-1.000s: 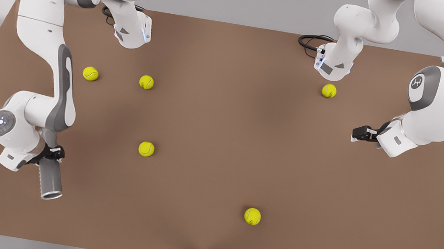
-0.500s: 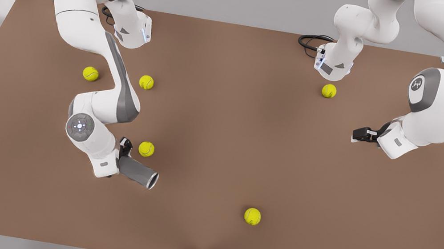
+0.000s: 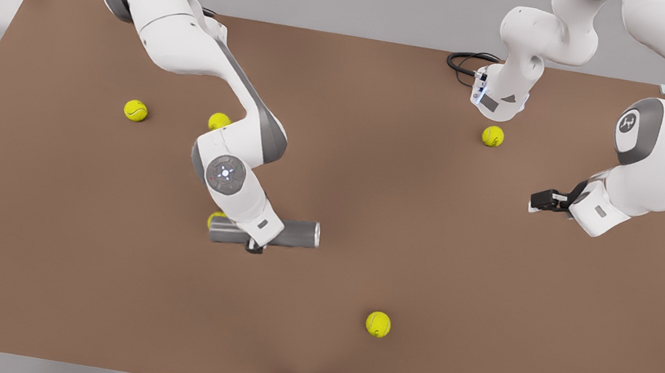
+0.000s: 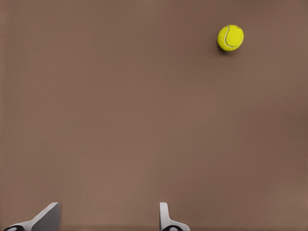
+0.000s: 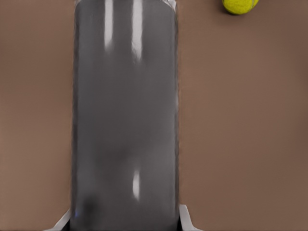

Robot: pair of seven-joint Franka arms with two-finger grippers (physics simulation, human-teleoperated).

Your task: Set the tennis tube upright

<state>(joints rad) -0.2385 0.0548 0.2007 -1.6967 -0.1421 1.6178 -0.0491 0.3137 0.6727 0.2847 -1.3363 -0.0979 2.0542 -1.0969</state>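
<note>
The tennis tube (image 3: 296,234) is a grey metallic cylinder lying level near the table's middle, its rimmed end toward the front view's right. My right gripper (image 3: 255,244), on the arm at the front view's left, is shut on the tube's middle. In the right wrist view the tube (image 5: 126,110) runs lengthwise between the right gripper's (image 5: 125,224) fingers. My left gripper (image 3: 545,200) hangs open and holds nothing at the front view's right, far from the tube. The left wrist view has the left gripper (image 4: 108,219) over bare table.
Several yellow tennis balls lie on the brown table (image 3: 488,307): one (image 3: 135,110) at the left, one (image 3: 218,120) partly behind the arm, one (image 3: 215,217) tucked behind the tube, one (image 3: 378,324) near the front, one (image 3: 493,136) at the back right.
My right arm has swung the tube from the table's front left toward the middle, turning it from pointing at the front edge to lying crosswise. The left arm barely moved.
</note>
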